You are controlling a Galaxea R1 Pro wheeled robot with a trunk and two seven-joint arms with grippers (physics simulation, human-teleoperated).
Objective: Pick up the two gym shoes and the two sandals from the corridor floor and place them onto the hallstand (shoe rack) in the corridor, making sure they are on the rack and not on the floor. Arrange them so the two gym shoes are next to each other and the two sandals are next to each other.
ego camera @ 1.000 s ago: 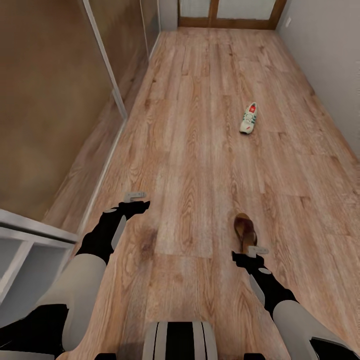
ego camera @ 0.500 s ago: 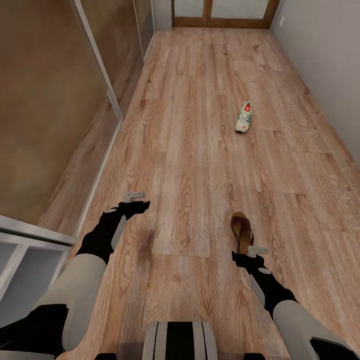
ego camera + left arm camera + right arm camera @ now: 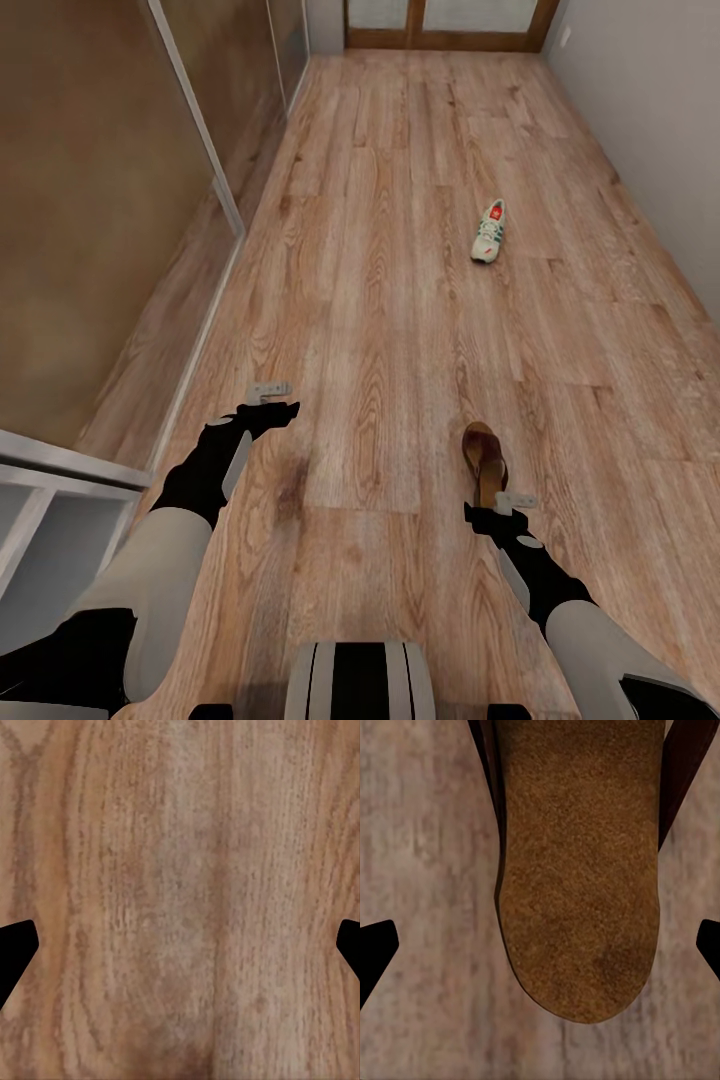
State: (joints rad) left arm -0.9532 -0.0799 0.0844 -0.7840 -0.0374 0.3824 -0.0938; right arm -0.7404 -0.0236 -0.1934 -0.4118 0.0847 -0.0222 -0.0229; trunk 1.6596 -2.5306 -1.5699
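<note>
One sandal (image 3: pixel 485 463) and one gym shoe (image 3: pixel 488 232) are lying on the corridor floor (image 3: pixel 380 260).
Right claw (image 3: pixel 514 500) is hovering wide open over the sandal's heel; left claw (image 3: pixel 268 391) is hanging open, empty.

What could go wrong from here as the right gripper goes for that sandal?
1. The right gripper is over the sandal's heel end, and the footbed spans most of the gap between the open fingers, so a finger might land on it and push it away.
2. Grasped at the heel, the sandal may tip.
3. The gym shoe lies well down the floor, needing another drive.
</note>
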